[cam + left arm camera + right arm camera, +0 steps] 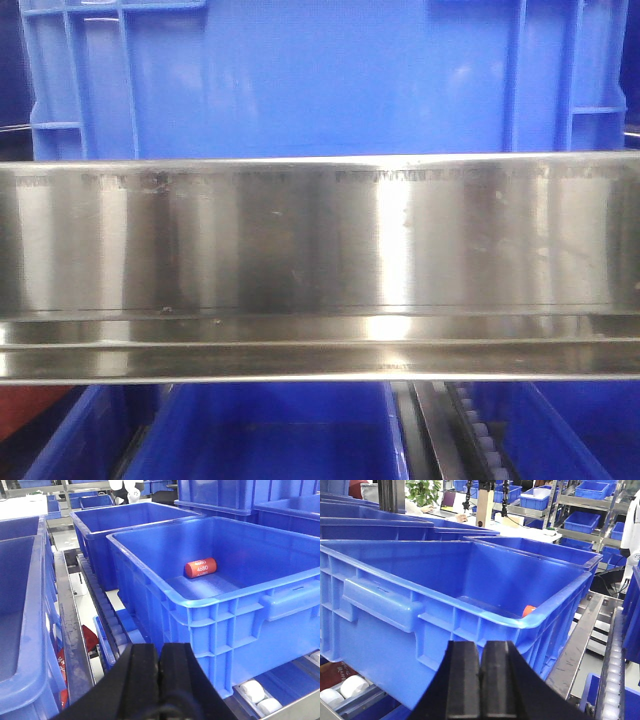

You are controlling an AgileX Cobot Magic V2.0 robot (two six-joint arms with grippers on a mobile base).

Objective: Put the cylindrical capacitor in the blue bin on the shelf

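An orange-red cylindrical capacitor (200, 568), printed with pale "4680" markings, lies on its side on the floor of a large blue bin (240, 605), near the far wall. From the right wrist camera only a sliver of what appears to be the same orange part (528, 610) shows above the bin's near rim (470, 605). The left claw (161, 680) hangs just outside the bin's near corner, its black pads pressed together with nothing between them. The right claw (480, 685) is likewise closed and empty, below the bin's outer wall. The front camera faces the brushed stainless rail of the shelf (320, 260), a blue crate (320, 80) above it. White rollers (257, 692) line the track beneath the bin.
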